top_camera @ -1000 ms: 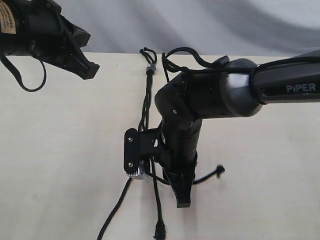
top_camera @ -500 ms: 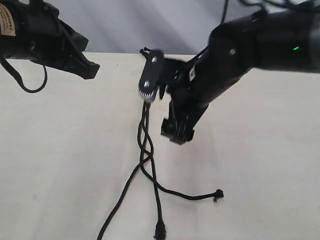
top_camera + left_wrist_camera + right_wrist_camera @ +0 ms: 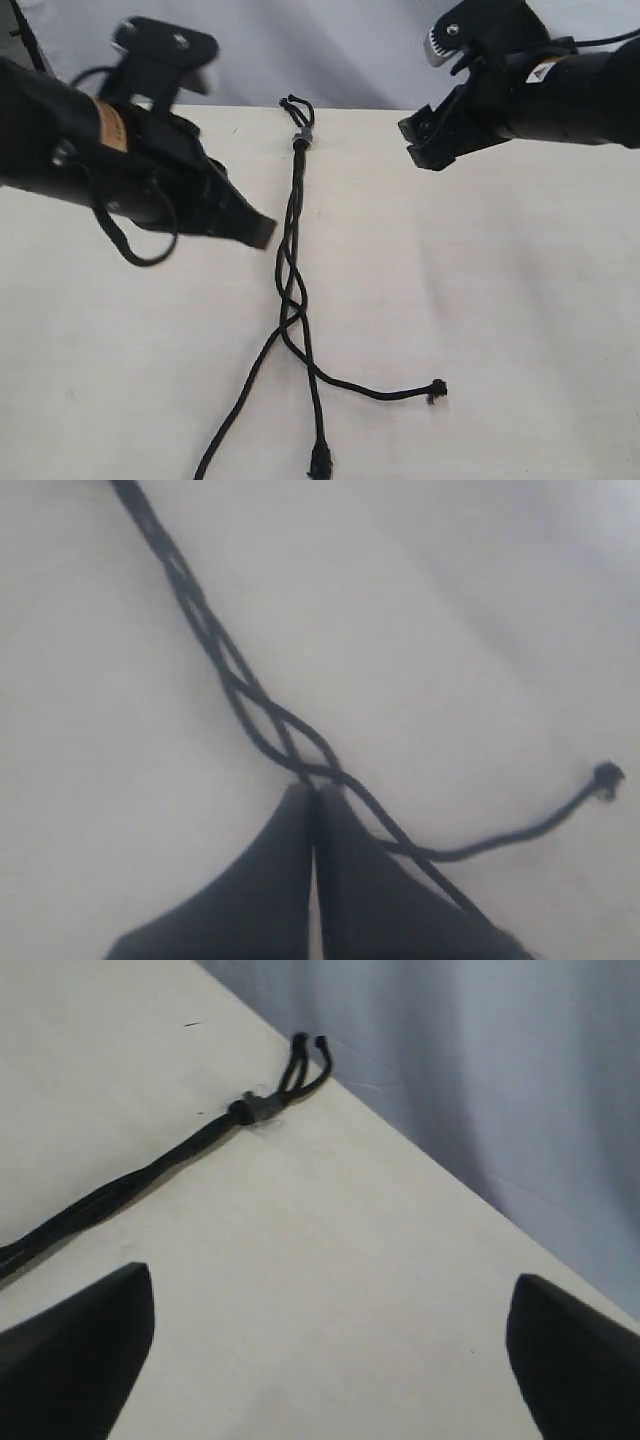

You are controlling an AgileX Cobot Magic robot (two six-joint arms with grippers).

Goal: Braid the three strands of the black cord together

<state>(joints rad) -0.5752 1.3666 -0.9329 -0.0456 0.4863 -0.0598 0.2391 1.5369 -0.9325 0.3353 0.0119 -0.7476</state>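
1. Three strands point(image 3: 300, 330) of the cord point(image 3: 293, 220) lay on the pale bench point(image 3: 500, 300), running down the centre of the exterior view.
2. Its joined end, a knot with small loops and a grey band point(image 3: 299, 135), sat at the top centre, close to the bench's far edge and the grey backdrop point(image 3: 330, 50).
3. Below the band the strands ran close together and crossed loosely several times down to the middle of the frame.
4. Lower down they fanned apart. One ran to the lower left and off the bottom edge. One dropped straight down to a frayed tip point(image 3: 320, 462) at the bottom centre. One curved to the lower right and ended in a small knot point(image 3: 436, 391).
5. On the left arm point(image 3: 120, 170), which reached in from the upper left, the jaws were pressed fully together and held nothing. Their tip hung just left of the crossed part. In the left wrist view the fingers point(image 3: 280, 880) met with no gap.
6. On the right arm point(image 3: 560, 95), at the upper right, the jaws stood wide apart and empty, well clear of the cord. In the right wrist view the fingers point(image 3: 80, 1340) framed bare bench.
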